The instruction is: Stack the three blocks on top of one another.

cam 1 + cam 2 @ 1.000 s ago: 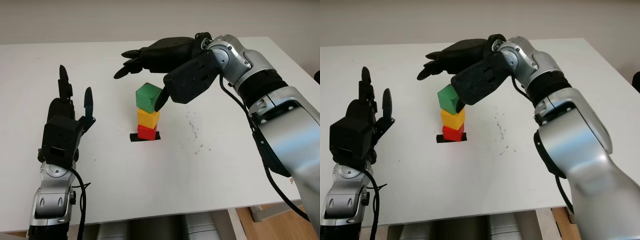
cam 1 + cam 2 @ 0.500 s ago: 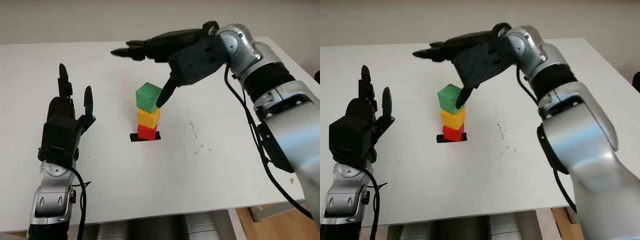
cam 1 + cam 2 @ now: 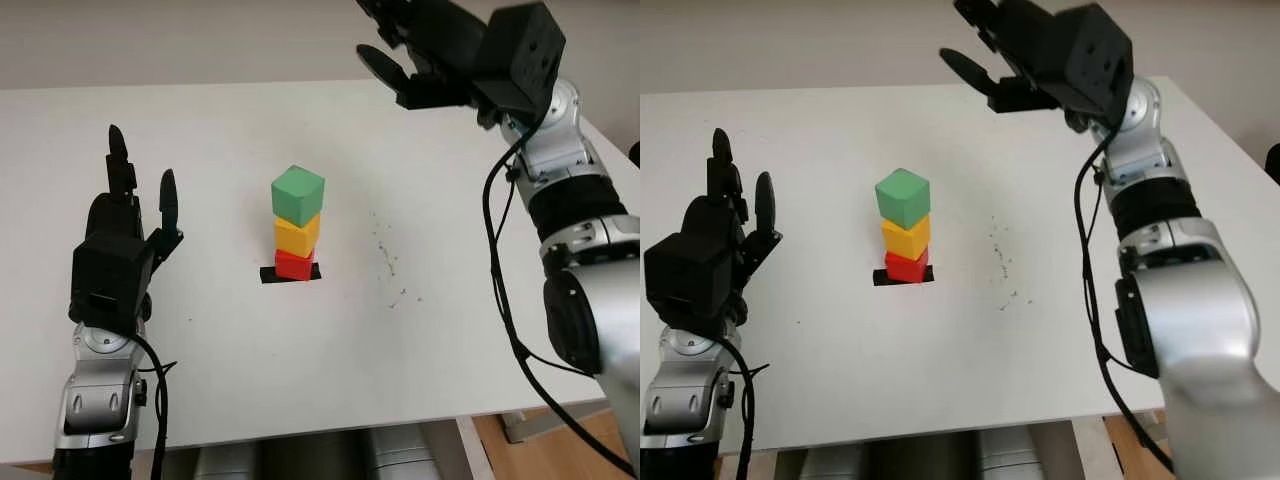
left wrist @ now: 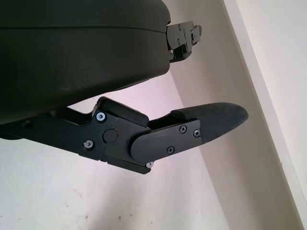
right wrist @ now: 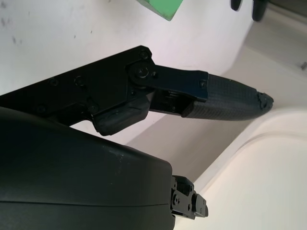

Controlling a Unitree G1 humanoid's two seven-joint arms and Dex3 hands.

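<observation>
Three blocks stand stacked near the middle of the white table (image 3: 400, 380): a red block (image 3: 294, 265) at the bottom on a black mark (image 3: 290, 274), a yellow block (image 3: 297, 236) on it, and a green block (image 3: 298, 194) on top, turned a little. My right hand (image 3: 400, 45) is open, raised high above the table's far side, well clear of the stack. A corner of the green block (image 5: 165, 7) appears in the right wrist view. My left hand (image 3: 135, 205) is open, upright at the table's left, apart from the stack.
A scatter of small dark specks (image 3: 390, 265) marks the table to the right of the stack. The table's front edge (image 3: 330, 428) runs along the bottom, with grey chair parts (image 3: 300, 455) below it.
My right hand has let go of the green block and risen up and back to the right, away from the stack. The stack stays standing. The left hand has barely shifted.
</observation>
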